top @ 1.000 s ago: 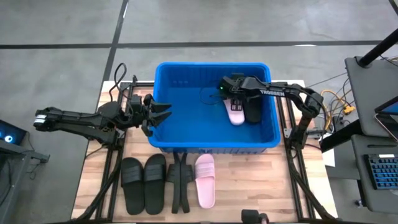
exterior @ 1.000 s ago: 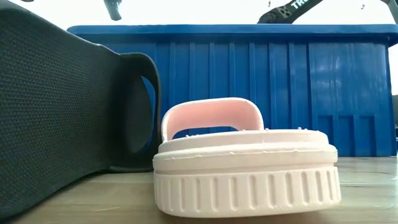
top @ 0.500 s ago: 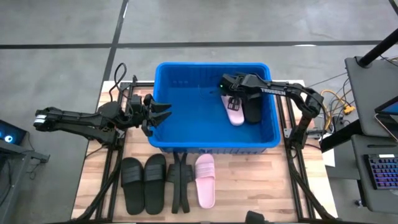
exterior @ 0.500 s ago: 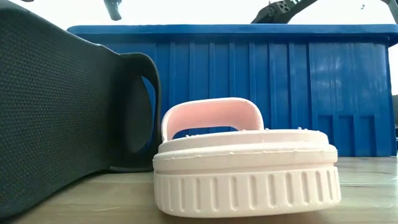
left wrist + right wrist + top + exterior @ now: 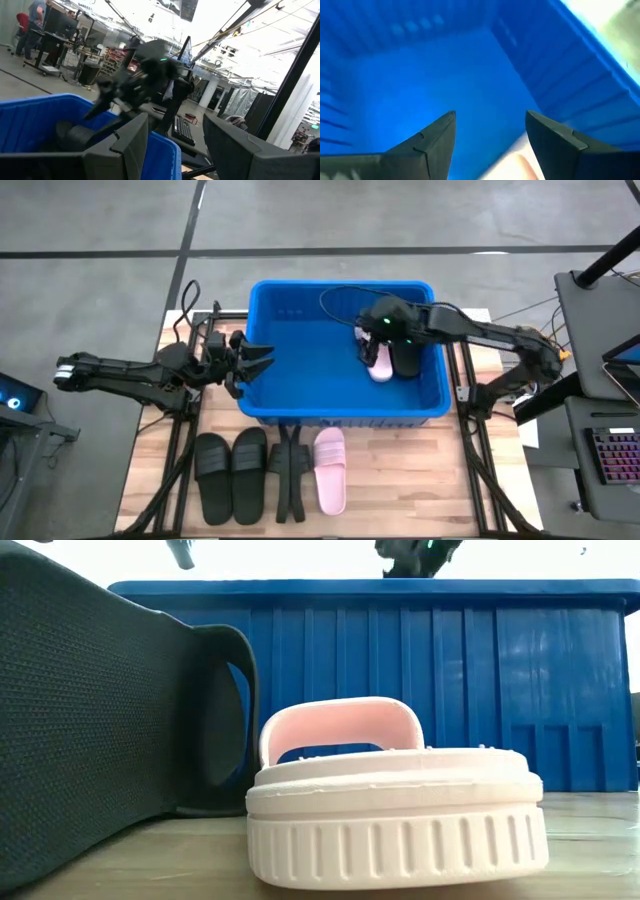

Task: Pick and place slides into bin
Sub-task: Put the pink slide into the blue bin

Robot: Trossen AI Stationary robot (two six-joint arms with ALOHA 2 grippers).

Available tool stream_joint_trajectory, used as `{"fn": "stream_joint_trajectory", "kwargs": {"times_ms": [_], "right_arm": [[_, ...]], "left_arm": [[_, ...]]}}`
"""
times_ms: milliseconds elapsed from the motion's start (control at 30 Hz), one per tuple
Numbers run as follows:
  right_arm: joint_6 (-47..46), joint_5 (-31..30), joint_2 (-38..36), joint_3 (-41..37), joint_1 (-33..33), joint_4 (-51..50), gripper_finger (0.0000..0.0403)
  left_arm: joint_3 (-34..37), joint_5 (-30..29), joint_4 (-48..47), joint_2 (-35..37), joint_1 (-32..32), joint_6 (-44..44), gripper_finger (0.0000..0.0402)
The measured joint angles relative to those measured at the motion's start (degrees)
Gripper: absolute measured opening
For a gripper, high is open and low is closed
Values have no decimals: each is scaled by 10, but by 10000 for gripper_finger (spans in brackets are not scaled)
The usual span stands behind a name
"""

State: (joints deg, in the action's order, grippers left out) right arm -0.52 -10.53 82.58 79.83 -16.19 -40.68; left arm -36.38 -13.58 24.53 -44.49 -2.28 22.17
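Observation:
The blue bin (image 5: 270, 395) stands at the table's far middle. Inside it, at the right, a pink slide (image 5: 379, 364) and a black slide (image 5: 407, 358) lie on the floor. My right gripper (image 5: 366, 340) is open and empty above them; its wrist view shows the bin's floor (image 5: 435, 75) and a pale patch of the pink slide (image 5: 520, 162). My left gripper (image 5: 262, 360) is open and empty at the bin's left rim. In front of the bin lie two black slides (image 5: 232, 474), two more black slides on their edges (image 5: 287, 472) and a pink slide (image 5: 330, 470).
The low view looks past the near pink slide (image 5: 395, 795) and a black slide (image 5: 100, 710) at the bin's front wall (image 5: 450, 680). A desk with a keyboard (image 5: 610, 455) stands right of the table. Bare wood shows at the table's near right (image 5: 420, 480).
My right gripper has risen off the slides in the bin and drawn a little toward the table's left and near side, while its arm has swung out toward the right. The slides in the bin have stayed put.

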Motion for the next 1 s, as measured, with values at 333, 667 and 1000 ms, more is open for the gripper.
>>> {"fn": "stream_joint_trajectory", "kwargs": {"times_ms": [333, 667, 1000], "right_arm": [[-108, -117, -59, 6, 202, 8, 228], [-193, -245, 11, 37, 419, 10, 228], [-190, -241, 174, 103, 515, 7, 226]], "left_arm": [[0, 45, -1, 27, 0, 0, 176], [1, 131, -9, 38, 0, 0, 176], [1, 141, -11, 42, 0, 0, 176]]}}
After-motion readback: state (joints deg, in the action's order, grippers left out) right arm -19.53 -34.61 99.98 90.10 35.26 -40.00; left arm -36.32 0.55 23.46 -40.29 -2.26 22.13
